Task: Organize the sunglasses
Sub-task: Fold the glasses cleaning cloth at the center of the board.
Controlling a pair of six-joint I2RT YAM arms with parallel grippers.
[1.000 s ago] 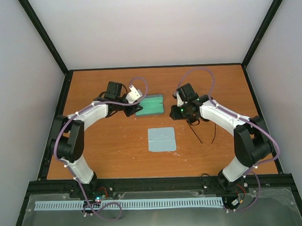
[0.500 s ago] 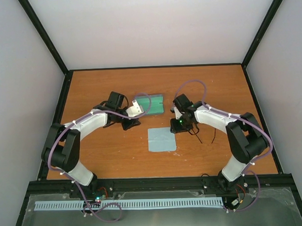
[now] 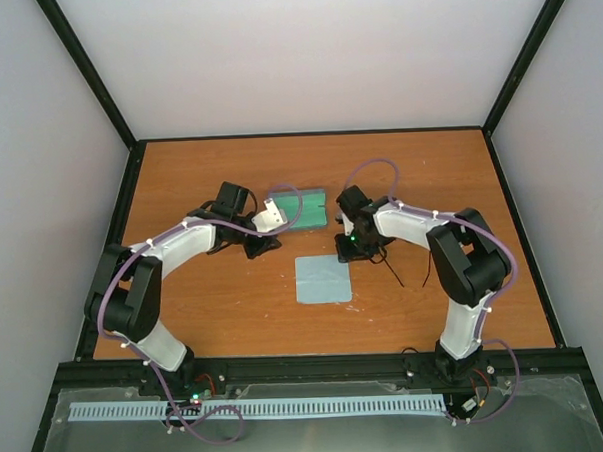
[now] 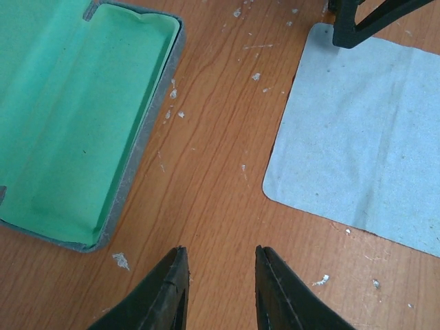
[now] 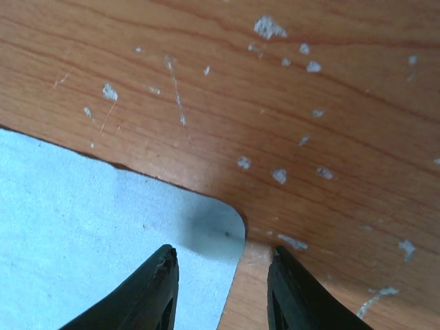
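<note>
Over a corner of the pale blue cloth (image 5: 82,227) the right gripper (image 5: 221,254) is apart and empty. The left gripper (image 4: 220,251), beside the open case (image 4: 69,117), is also apart. The sunglasses (image 3: 395,274) lie just right of the cloth, partly hidden.

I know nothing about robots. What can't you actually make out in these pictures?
Sunglasses: the top view shows only thin temple arms; the lenses are lost under the right arm, and neither wrist view shows them.
Case: the left wrist view cuts it off at the left and top edges.
Cloth: the right wrist view cuts it off at the left and bottom edges.
Jaws in the top view: too small to tell open from shut.
</note>
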